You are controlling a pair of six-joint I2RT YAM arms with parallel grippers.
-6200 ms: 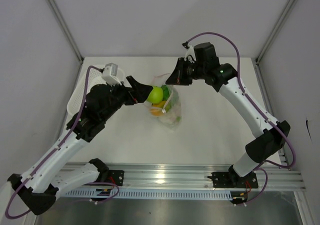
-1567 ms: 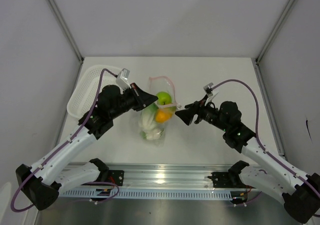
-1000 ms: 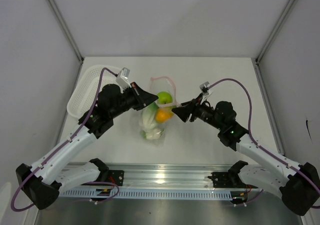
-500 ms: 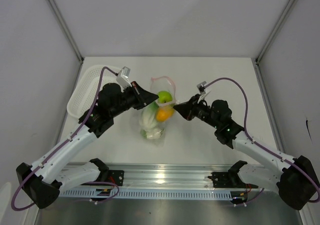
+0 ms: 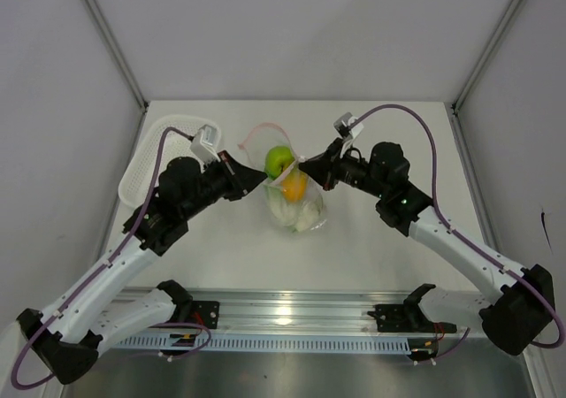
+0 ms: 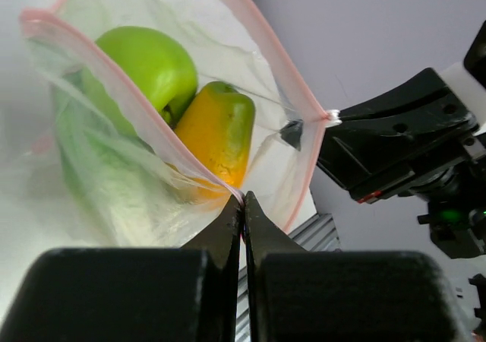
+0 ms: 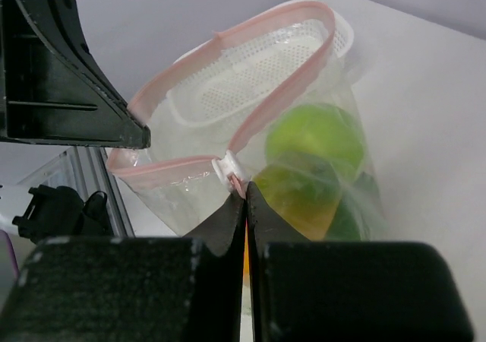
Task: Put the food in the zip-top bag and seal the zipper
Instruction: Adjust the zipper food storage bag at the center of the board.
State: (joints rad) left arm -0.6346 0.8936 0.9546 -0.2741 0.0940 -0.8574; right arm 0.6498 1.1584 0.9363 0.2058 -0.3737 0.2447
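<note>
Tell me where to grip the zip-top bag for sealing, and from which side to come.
Grip the zip-top bag at the two ends of its pink zipper, one from each side; the right hand pinches the slider end now, but the left hand pinches one strip partway along. The mouth gapes in a loop above the food, so pulling the ends apart should flatten the strips together.

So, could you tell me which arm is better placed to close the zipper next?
Right, probably: the right hand pinches the pink zipper beside its white slider; the left hand only holds one strip partway along.
</note>
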